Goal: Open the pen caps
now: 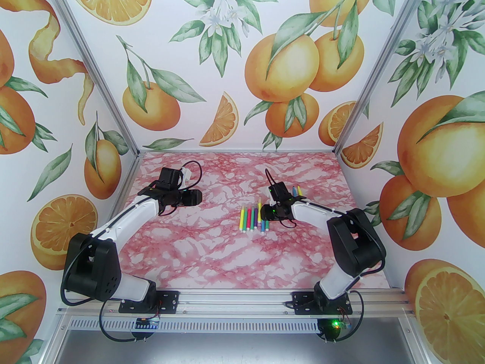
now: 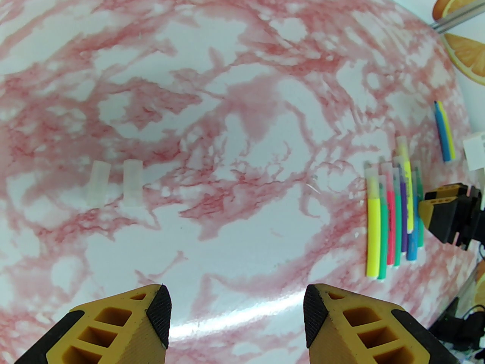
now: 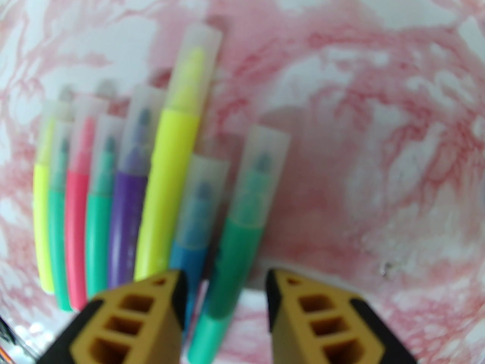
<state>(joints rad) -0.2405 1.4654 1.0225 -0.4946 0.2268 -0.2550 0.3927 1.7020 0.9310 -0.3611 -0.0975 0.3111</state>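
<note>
**Capped felt-tip pens in a row, with the right tool astride the end pen**

The tabletop (image 1: 212, 252) has a glossy pink-and-white marble print, and a band of glare shows on it in the left wrist view. Eight pens (image 1: 253, 218) lie side by side near its centre. They are slim, smooth cylinders. From left to right their bodies are yellow, green, pink, green, purple, yellow, blue and green, with white plugs at the near ends. The second yellow pen sits farther forward than its neighbours. The pen caps (image 3: 265, 157) are frosted, translucent sleeves with flat ends. They remain seated on the far ends of these eight pens, and the coloured tips show dimly through them.

The right tool (image 3: 225, 290) has yellow, honeycomb-ribbed fingers faced with black textured pads. It is spread astride the near half of the rightmost green pen (image 3: 235, 248). A narrow gap shows on either side of that pen, so no pinch is evident.

The left tool (image 2: 237, 317) is spread wide over bare tabletop, well to the left of the row, with nothing between its pads.

Two loose caps (image 2: 115, 183) lie parallel and slightly apart on the left part of the tabletop. A blue and a yellow uncapped pen (image 1: 296, 191) lie touching, far right of the row.
</note>
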